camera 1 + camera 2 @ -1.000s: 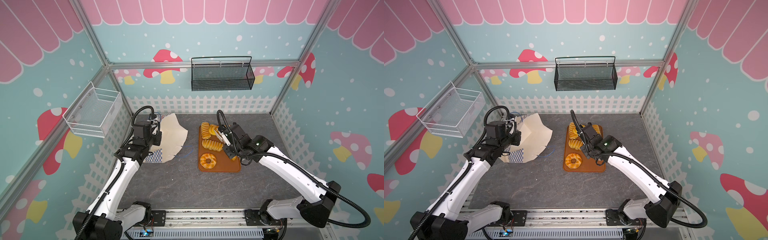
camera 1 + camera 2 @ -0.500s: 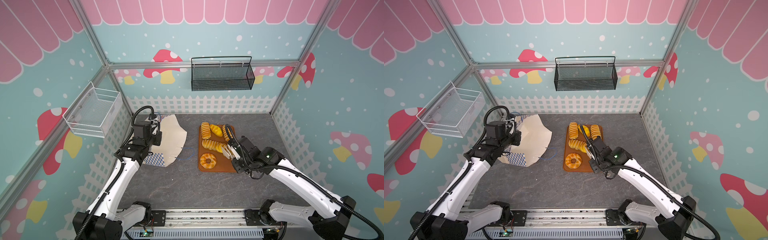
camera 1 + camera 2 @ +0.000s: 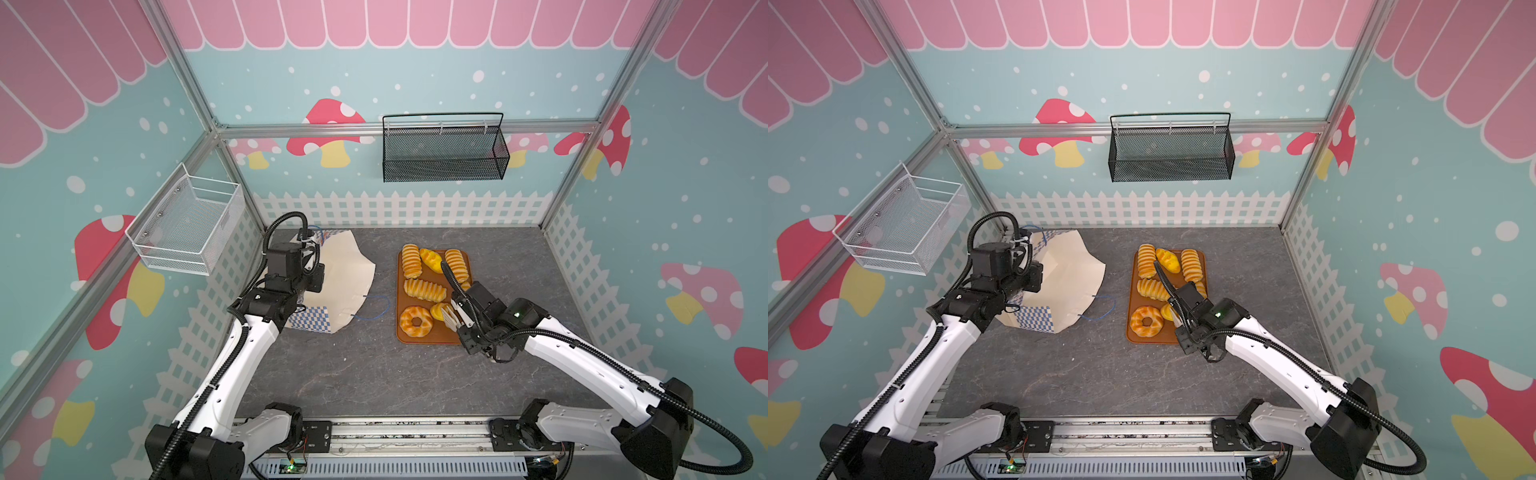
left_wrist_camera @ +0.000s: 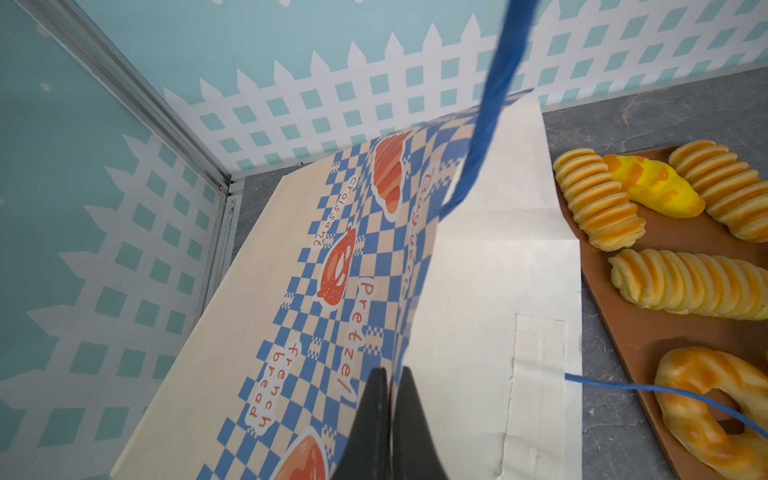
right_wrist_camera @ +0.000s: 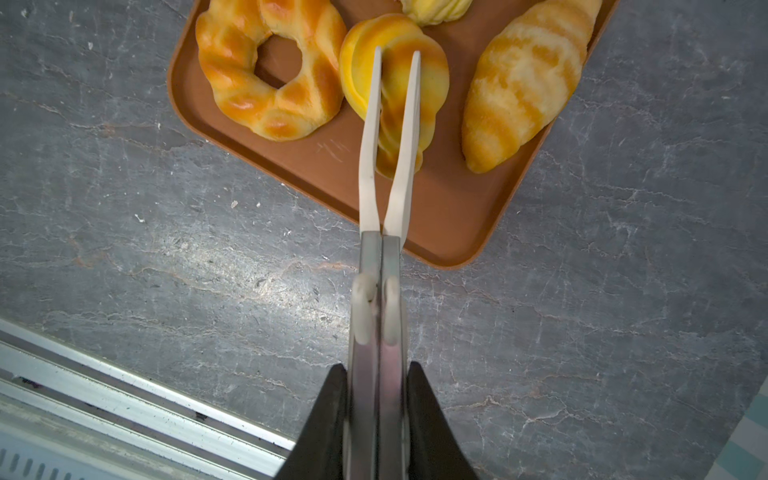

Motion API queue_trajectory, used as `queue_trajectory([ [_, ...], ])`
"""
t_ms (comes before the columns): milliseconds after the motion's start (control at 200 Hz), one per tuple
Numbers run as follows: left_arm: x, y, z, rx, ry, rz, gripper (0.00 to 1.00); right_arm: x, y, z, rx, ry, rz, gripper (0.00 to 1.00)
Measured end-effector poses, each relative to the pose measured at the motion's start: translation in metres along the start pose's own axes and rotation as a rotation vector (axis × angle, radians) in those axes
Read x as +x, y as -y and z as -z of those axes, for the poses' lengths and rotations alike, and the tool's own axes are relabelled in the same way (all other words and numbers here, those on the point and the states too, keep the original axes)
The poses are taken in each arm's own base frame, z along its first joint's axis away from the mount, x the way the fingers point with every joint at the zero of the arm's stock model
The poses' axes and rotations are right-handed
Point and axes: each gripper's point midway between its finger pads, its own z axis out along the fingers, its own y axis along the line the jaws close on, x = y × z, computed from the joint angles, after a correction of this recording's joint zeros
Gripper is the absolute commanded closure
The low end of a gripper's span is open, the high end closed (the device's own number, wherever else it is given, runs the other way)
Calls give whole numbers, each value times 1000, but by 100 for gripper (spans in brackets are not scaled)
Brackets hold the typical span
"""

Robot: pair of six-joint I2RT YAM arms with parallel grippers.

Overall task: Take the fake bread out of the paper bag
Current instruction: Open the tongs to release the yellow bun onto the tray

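Left hand — paper bag edge, wrist-only.

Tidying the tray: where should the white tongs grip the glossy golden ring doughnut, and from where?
Probably from above: one tip of the white tongs down the hole, one outside, pinching the ring doughnut by the wall farthest from the twisted bun. It lies flat on the brown tray, hole up.

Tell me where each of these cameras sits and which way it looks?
Top views: paired high above the front, looking down on the table, both arms in sight.
Left wrist: rides the left arm, faces the paper bag; the left gripper pinches its edge.
Right wrist: rides the right arm, looks down at the tray; the right gripper clamps tongs.
Shared: the ring doughnut shows in all.
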Motion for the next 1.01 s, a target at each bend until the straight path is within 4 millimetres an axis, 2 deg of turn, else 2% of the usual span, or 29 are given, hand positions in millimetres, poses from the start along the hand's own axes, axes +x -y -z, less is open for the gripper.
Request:
queue_trajectory([
  [140, 0, 0, 0, 1, -1, 0, 100, -4, 0, -6, 8, 10, -5, 94],
  [315, 1, 1, 0, 8, -4, -1, 100, 3, 4, -17, 43, -28, -17, 93],
  [555, 2, 3, -1, 17, -6, -1, 100, 1, 4, -19, 45, -27, -22, 91],
  [815, 2, 3, -1, 19, -7, -1, 100, 0, 2, -21, 42, -31, -22, 80],
  [945, 2, 3, -1, 19, -7, -1, 100, 1, 2, -21, 41, -31, -23, 67],
  [1005, 2, 4, -1, 20, -7, -1, 100, 1, 3, -21, 43, -32, -20, 64],
])
